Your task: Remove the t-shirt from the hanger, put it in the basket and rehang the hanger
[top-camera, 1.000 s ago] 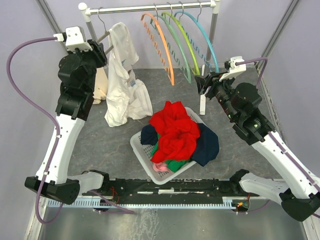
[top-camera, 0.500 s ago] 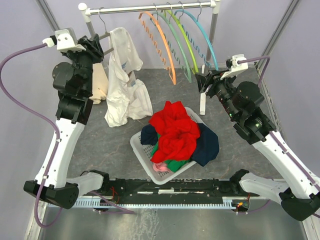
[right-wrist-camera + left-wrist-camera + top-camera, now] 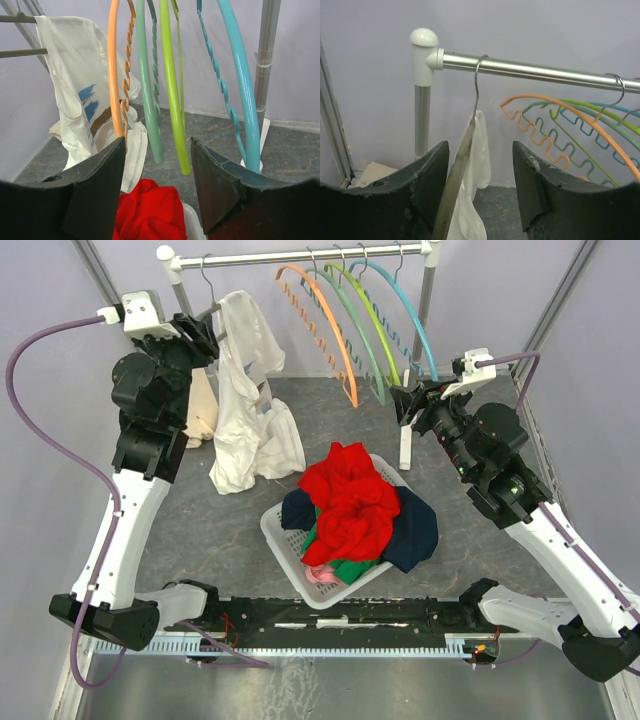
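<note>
**Left arm at the hanger, far left of the scene.** The white t-shirt [image 3: 245, 410] hangs from a hanger [image 3: 461, 160] whose wire hook sits on the rail [image 3: 300, 254] near its left end. The lower part of the t-shirt reaches down towards the grey floor. The left gripper [image 3: 203, 332] has its jaws apart, and the bare arm of the hanger passes between them, close to one finger and clear of the other; nothing is clamped. The right gripper [image 3: 157, 142] stands wide and holds nothing, near the four coloured hangers [image 3: 350, 330] on the right of the rail. A basket [image 3: 275, 530] of clothes lies near the middle. The t-shirt is judged light, soft and limp: it should stretch and slide rather than lift as one piece, and it may snag on the hanger's end. The likeliest hold is a pinch of fabric at the shoulder or neckline, beside the hook, while the stiff hanger arm is steadied.
</note>
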`<state>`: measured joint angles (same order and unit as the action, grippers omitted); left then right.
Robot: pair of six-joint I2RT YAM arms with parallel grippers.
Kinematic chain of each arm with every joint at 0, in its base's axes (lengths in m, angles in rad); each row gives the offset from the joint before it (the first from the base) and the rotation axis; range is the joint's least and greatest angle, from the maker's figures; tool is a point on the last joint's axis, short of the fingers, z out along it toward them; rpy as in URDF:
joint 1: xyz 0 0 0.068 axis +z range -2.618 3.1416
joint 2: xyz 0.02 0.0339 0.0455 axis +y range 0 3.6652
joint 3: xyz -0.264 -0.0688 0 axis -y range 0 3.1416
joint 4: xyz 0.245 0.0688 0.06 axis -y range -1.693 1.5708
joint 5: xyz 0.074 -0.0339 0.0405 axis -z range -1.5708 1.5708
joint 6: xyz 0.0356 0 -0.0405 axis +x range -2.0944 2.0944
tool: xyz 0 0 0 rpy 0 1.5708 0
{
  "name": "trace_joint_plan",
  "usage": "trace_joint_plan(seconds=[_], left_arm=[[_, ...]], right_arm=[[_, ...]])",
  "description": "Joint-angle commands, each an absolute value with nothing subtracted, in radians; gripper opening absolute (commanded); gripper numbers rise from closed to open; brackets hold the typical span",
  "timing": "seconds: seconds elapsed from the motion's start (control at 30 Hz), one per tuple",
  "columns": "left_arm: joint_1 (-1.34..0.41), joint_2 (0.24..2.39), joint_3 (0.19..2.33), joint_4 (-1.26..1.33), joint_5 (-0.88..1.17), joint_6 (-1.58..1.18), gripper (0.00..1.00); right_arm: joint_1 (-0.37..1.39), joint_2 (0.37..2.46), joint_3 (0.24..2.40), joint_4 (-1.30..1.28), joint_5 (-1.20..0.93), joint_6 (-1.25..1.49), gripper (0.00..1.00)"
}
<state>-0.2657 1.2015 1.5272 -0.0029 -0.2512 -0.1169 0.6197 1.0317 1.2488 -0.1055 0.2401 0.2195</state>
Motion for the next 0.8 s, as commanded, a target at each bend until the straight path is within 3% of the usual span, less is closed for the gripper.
trace_joint_plan(seconds=[0.0,0.23,0.77], left_arm=[[-0.266,1.184,1.564,-0.067,-0.203,-0.16,0.62],[-0.266,1.215,1.685,-0.215,-0.189,-0.15,0.66],[-0.266,1.325,1.887,-0.437,-0.15,-0.153,0.62]], right_arm=[[0.617,1.026,1.266,-0.065,0.249,0.214,0.63],[0.617,1.024,1.262,-0.067,0.242,0.225,0.63],[0.617,1.0,1.24,-0.063,0.245,0.227,0.63]])
